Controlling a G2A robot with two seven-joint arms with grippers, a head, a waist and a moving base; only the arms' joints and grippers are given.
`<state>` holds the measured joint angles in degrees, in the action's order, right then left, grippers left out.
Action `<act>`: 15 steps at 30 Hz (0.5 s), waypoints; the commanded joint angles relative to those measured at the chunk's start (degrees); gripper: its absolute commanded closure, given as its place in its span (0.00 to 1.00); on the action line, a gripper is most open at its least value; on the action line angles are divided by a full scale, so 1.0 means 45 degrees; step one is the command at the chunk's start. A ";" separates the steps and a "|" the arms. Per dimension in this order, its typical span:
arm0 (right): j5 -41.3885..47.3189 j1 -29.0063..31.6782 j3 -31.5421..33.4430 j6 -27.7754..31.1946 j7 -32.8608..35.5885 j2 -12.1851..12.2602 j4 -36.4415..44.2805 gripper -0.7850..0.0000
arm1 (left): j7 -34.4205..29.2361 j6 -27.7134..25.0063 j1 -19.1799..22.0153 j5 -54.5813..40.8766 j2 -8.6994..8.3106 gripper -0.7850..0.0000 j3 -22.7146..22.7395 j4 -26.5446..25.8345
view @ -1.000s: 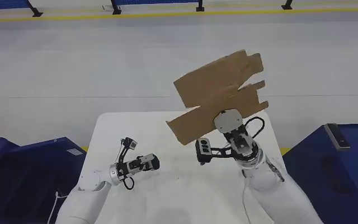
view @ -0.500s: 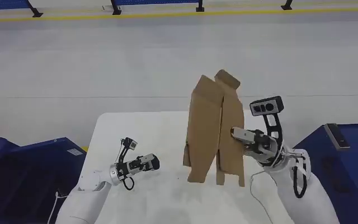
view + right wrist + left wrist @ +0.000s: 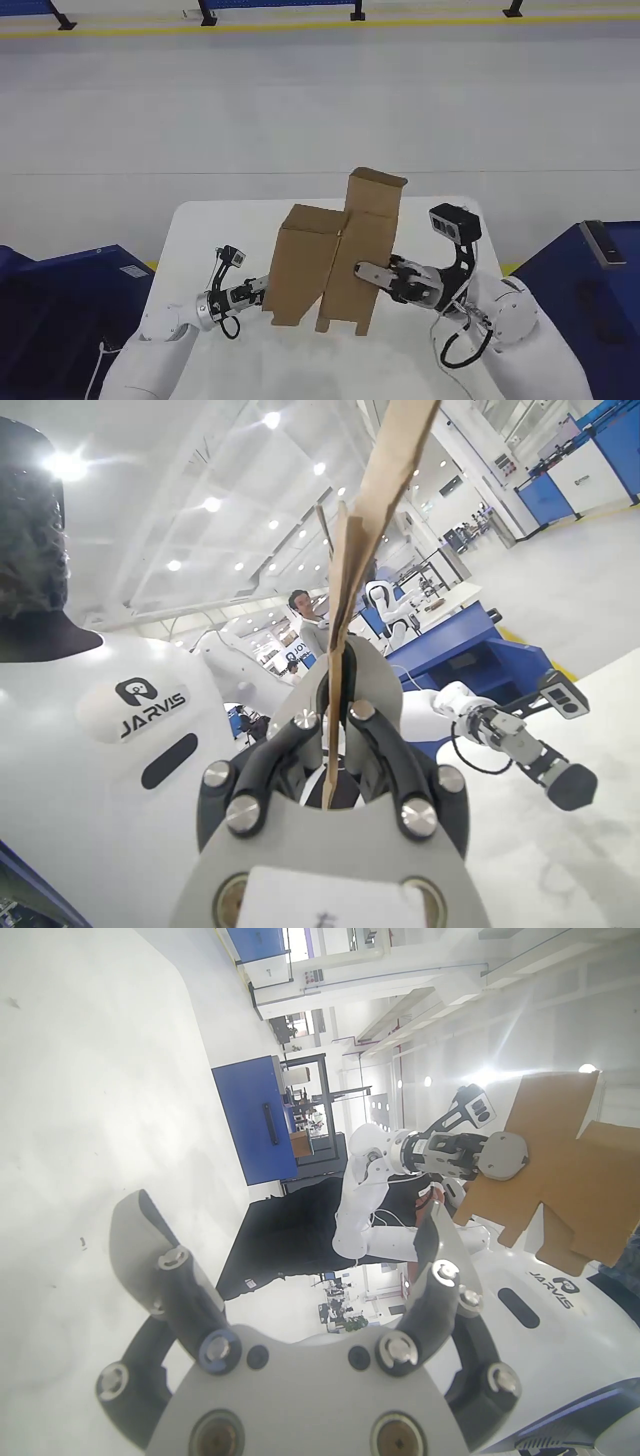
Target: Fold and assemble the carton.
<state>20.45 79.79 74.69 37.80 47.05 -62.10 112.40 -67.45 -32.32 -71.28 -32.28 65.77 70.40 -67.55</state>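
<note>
Carton [image 3: 352, 550] edge-on in right hand [image 3: 340, 672]

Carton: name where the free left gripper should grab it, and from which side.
On the carton, probably the upright outer edge of the panel nearest the left gripper, approached from the robot's left, open jaws straddling the thin board. The right gripper pinches the other panel, leaving that edge free.

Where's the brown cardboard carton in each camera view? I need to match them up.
Top view: brown cardboard carton held upright over the white table's middle.
Left wrist view: carton far off, beyond the open left gripper.
Right wrist view: carton edge-on, rising from between the jaws.
Shared landmark: the right gripper, shut on the carton.
</note>
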 commanded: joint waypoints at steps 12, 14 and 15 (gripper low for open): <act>-0.4565 0.0225 0.4378 0.1043 -0.2426 0.0156 0.2882 1.00 | 0.0000 0.0000 0.0000 0.0000 0.0000 0.00 0.0000 0.0000; -0.6234 0.0360 0.5966 0.1442 -0.2976 0.0169 0.4127 1.00 | 0.0000 0.0000 0.0000 0.0000 0.0000 0.00 0.0000 0.0000; -0.6933 0.0482 0.6543 0.1665 -0.3135 0.0168 0.4635 1.00 | 0.0000 0.0000 0.0000 0.0000 0.0000 0.00 0.0000 0.0000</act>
<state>-6.10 81.49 99.79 44.10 33.97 -61.33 130.18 -67.45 -32.32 -71.28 -32.28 65.77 70.40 -67.55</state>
